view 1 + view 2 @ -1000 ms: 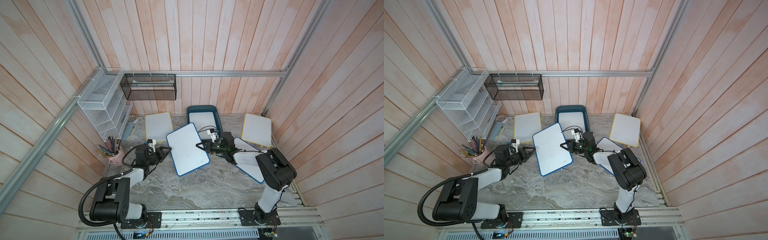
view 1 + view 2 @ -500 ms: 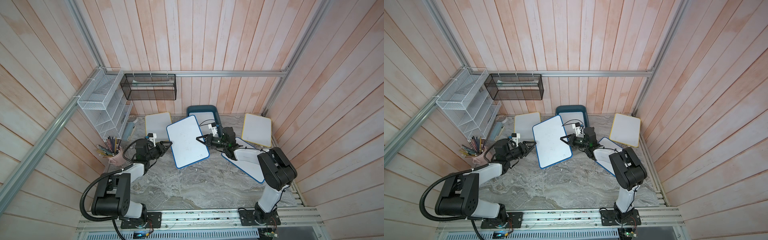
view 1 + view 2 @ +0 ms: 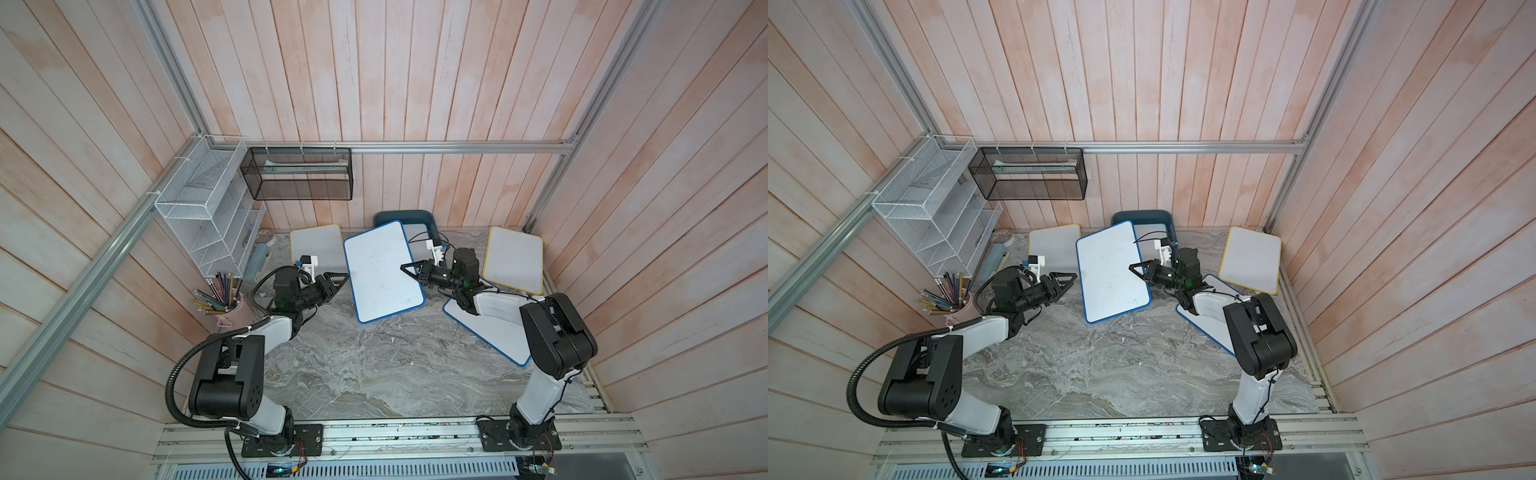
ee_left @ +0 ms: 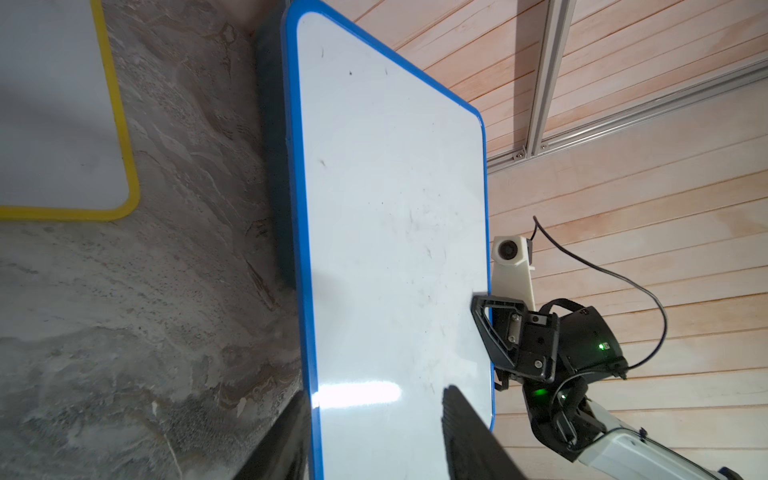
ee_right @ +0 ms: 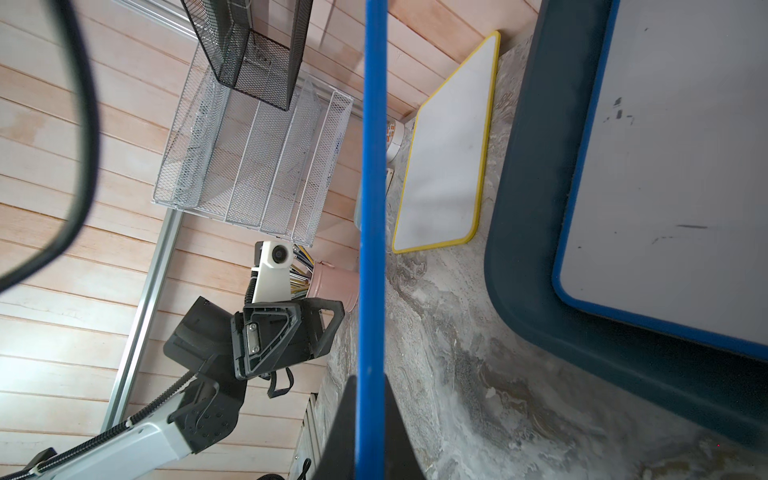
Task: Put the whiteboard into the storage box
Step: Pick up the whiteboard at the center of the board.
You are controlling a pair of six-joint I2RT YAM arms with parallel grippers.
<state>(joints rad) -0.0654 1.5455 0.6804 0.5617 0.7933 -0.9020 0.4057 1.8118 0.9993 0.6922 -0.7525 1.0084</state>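
Observation:
A blue-framed whiteboard (image 3: 380, 272) (image 3: 1111, 270) hangs tilted above the marble table, and its far corner overlaps the storage box (image 3: 401, 217) (image 3: 1142, 216) at the back wall. My right gripper (image 3: 404, 268) (image 5: 370, 380) is shut on the board's right edge, which shows as a blue strip (image 5: 374, 208) between the fingers. My left gripper (image 3: 345, 277) (image 4: 376, 392) stands open at the board's left edge, one finger under that edge and one over the white face (image 4: 395, 208), not clamping it. Another blue-framed board (image 5: 673, 166) lies inside the dark teal box.
Two yellow-framed boards (image 3: 316, 245) (image 3: 515, 259) lie either side of the box. A further blue-framed board (image 3: 494, 328) lies under my right arm. A white wire rack (image 3: 208, 220), a black mesh basket (image 3: 299, 174) and a pink pencil cup (image 3: 226, 303) stand at the left.
The right gripper has carried the blue-framed board towards the back wall, so it now overlaps the box. The left gripper has followed along the board's left edge, still open.

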